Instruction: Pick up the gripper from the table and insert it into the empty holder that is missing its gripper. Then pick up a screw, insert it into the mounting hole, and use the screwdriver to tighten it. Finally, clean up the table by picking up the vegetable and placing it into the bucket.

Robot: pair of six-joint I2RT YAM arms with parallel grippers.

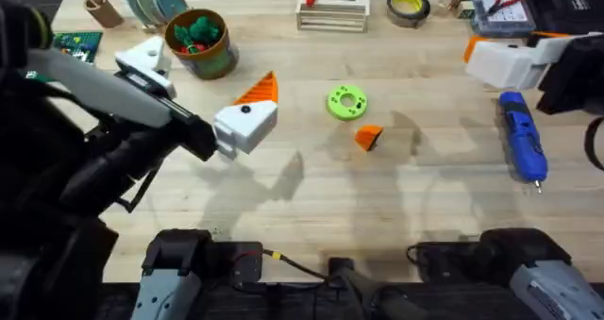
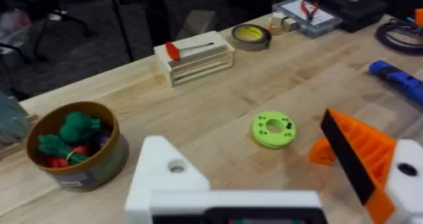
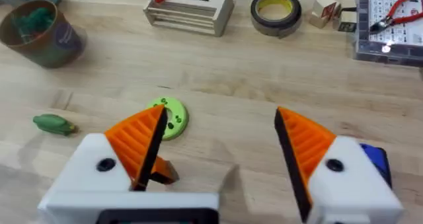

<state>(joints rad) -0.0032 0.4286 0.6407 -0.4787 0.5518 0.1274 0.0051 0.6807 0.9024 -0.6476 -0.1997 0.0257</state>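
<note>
– Where is the gripper?

– Lying loose on the bench, just beside the lime-green disc, near the middle. In my right wrist view it sits low, partly behind one orange pad.

– And your fingers?

– My right fingers are spread wide with nothing between them. My left fingers are also apart and empty. One of them carries its orange pad; the other is the holder, a bare white block with an open mounting hole.

– How will the piece handle?

– I judge it light, stiff plastic, a small wedge. The ribbed face should give some bite, but the sloped sides could squirt out of a pinch. I'd take it across its flat flanks, low and square, leaving the mating end free for the holder.

– The rest?

– The screwdriver lies toward the right edge, the vegetable toward the left, and the bucket at the far left.
</note>
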